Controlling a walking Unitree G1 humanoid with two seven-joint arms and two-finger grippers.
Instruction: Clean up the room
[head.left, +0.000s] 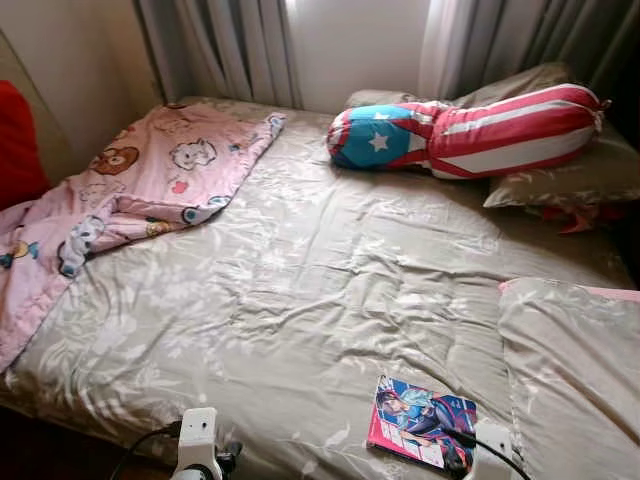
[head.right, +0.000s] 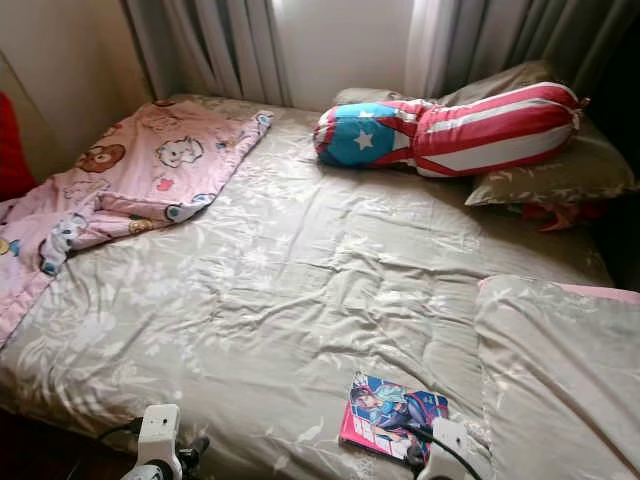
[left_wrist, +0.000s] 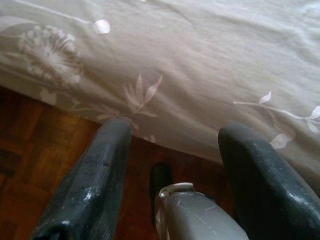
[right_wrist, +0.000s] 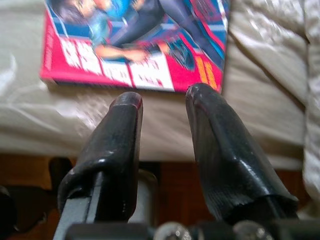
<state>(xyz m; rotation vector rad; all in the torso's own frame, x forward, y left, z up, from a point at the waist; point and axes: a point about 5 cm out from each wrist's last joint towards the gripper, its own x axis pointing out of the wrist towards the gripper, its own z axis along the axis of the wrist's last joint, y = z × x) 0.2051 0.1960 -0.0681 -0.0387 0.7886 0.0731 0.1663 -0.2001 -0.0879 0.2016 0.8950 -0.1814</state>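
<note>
- comic book (head.left: 422, 423) lies flat on the grey floral bedspread (head.left: 300, 290), near bed's front edge, at 5 o'clock in the head view
- right gripper (right_wrist: 162, 100) just short of the book's near edge, fingers (right_wrist: 117, 145) slightly apart, nothing between them, not touching the cover
- left gripper (left_wrist: 172, 132) at 7 o'clock, over bed edge and wooden floor (left_wrist: 30, 165), fingers wide apart, empty
- pink cartoon blanket (head.left: 120, 195) bunched at 10 o'clock
- star-and-stripe bolster (head.left: 470, 128) at 1 o'clock, resting on grey pillow (head.left: 570, 180)
- folded grey cover (head.left: 570, 370) at 4 o'clock, just beside the book
</note>
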